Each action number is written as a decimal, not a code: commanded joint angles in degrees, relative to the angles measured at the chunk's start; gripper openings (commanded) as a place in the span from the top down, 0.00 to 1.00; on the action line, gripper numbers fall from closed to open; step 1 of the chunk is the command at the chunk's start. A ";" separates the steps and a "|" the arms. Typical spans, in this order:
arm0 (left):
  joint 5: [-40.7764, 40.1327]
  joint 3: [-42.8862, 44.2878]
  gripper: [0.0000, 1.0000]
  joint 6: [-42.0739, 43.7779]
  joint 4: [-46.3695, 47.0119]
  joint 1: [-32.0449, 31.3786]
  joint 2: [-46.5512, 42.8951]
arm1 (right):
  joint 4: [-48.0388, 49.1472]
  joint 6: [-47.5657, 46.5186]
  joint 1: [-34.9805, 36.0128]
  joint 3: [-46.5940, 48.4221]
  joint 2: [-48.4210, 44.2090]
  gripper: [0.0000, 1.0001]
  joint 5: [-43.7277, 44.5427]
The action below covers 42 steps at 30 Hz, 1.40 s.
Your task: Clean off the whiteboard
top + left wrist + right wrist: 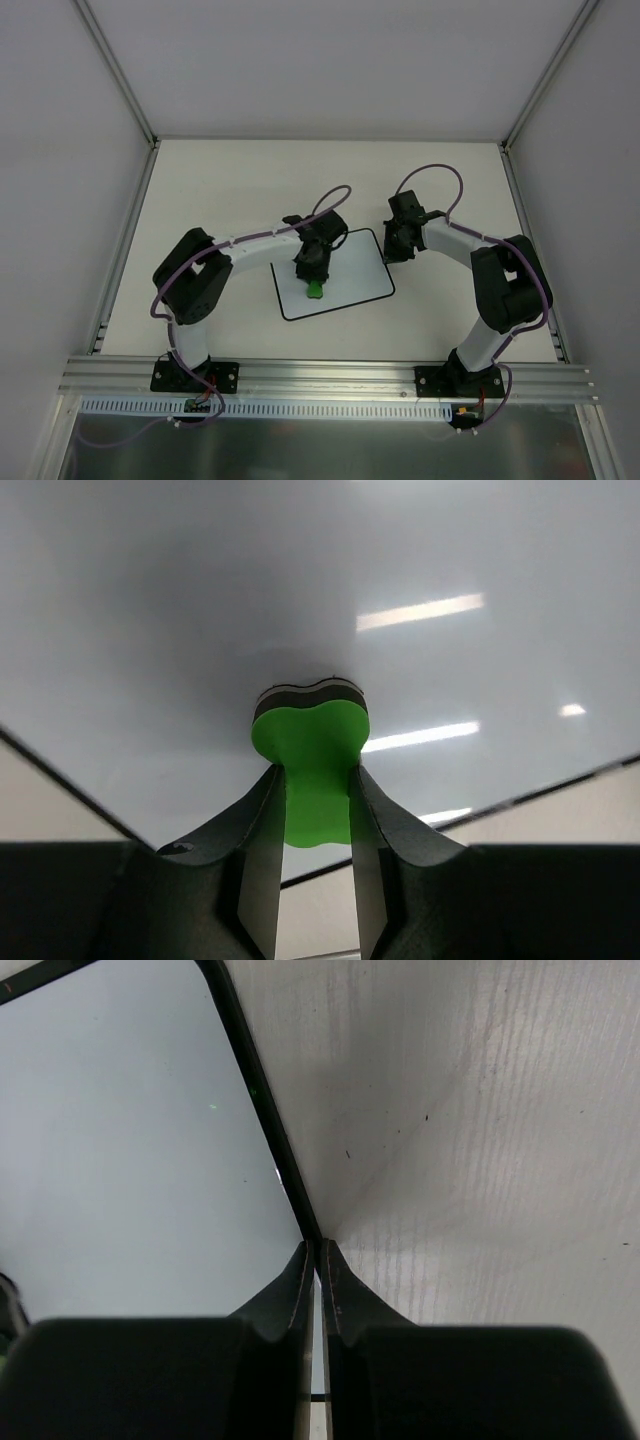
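The whiteboard [352,268] lies flat in the middle of the table, white with a thin black border, and no marks show on it. My left gripper [313,277] is shut on a small green eraser [315,290] whose dark felt face rests on the board. In the left wrist view the eraser [310,735] sits pinched between the fingers of the left gripper [316,772] against the glossy whiteboard [180,620]. My right gripper [392,256] is shut and empty, its tips down at the board's right edge. In the right wrist view the right gripper [318,1246] meets the black border of the whiteboard [120,1140].
The pale table [220,190] is walled by grey panels on the left, right and back. An aluminium rail [330,375] carrying both arm bases runs along the near edge. Bare tabletop [480,1140] lies right of the board.
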 commanded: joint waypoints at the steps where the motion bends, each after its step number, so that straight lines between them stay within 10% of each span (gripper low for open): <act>1: -6.38 -4.48 1.00 -0.07 -4.56 6.85 -2.23 | -2.12 0.35 0.18 -0.57 1.45 1.00 4.07; 10: -6.23 -6.67 1.00 0.90 -6.24 11.62 -3.11 | -2.12 0.26 0.09 -0.57 1.45 1.00 3.98; 25: -0.40 -14.41 1.00 -3.41 -6.15 2.03 -8.39 | -2.12 0.08 0.09 -1.01 0.66 1.00 4.33; 42: -8.85 0.18 1.00 4.50 -6.15 19.17 -10.93 | -2.20 -1.41 0.09 -1.53 -0.92 1.00 5.30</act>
